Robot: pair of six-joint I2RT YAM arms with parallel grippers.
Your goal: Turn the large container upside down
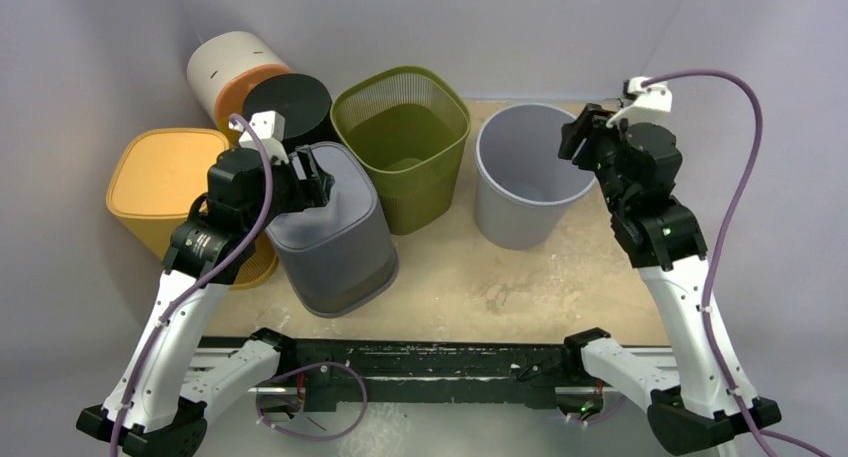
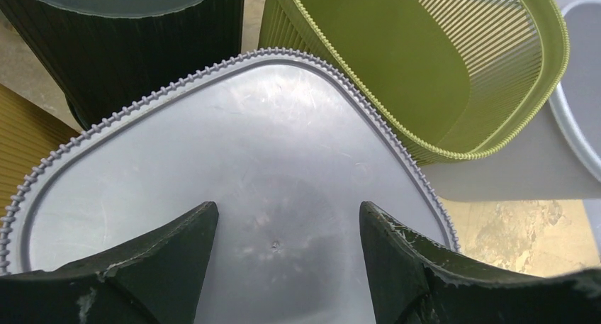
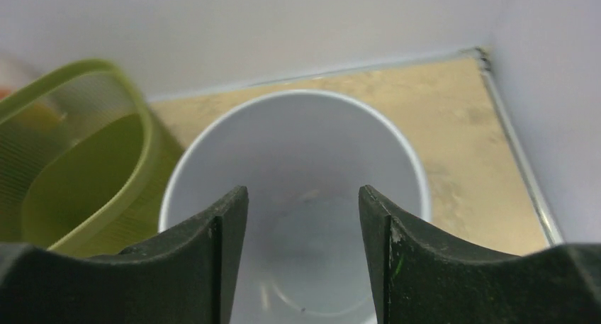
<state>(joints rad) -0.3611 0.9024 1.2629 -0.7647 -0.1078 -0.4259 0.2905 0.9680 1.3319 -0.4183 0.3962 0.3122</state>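
A large grey ribbed bin (image 1: 335, 232) stands at the left centre with its flat base facing up; the base fills the left wrist view (image 2: 234, 147). My left gripper (image 1: 318, 182) hovers just over that base, open and empty (image 2: 287, 209). A round light-grey bin (image 1: 525, 177) stands upright and open on the right. My right gripper (image 1: 578, 137) is above its rim, open and empty (image 3: 303, 193), looking down into the bin (image 3: 298, 147).
A green mesh bin (image 1: 400, 137) stands upright between the two grey bins. A black bin (image 1: 288, 105), an orange bin (image 1: 165, 182) and a white-and-orange cylinder (image 1: 230, 67) crowd the back left. The walls close in behind and to the right.
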